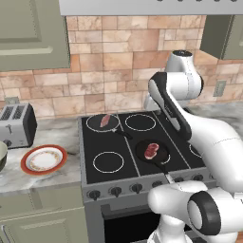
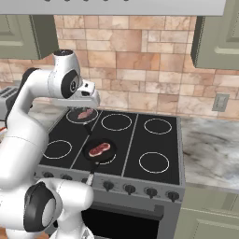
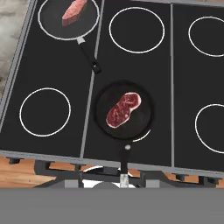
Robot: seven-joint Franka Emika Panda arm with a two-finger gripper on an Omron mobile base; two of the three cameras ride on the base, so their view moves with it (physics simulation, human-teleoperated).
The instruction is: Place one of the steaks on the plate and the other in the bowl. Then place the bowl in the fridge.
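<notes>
While both steaks sit in their pans on the stove (image 1: 124,156), nothing of the task looks done yet. Darker, rounder steak (image 3: 124,109) lies in the front pan (image 3: 144,124), centre-front of the cooktop; lighter, elongated steak (image 3: 74,12) lies in the back-left pan (image 3: 50,24). Plate (image 1: 43,159) is on the counter (image 1: 57,130) left of the stove, nothing on it. Bowl (image 1: 2,156) is barely in frame at the far left edge, just beyond the plate (can't see inside). Toaster (image 1: 15,125) stands behind them, near the wall. Fridge not seen from here.

Arm is raised over the stove, hand cam looking down on both pans w/ the front steak roughly central. Claw itself: fingertips not made out in any pic, so can't tell how wide it stands; nothing appears to be held, since both steaks lie in their pans.

Left to do, by my reckoning: everything. One steak to plate, other to bowl, then bowl into fridge. Front steak looks the likelier first pick, being nearest under the hand.
</notes>
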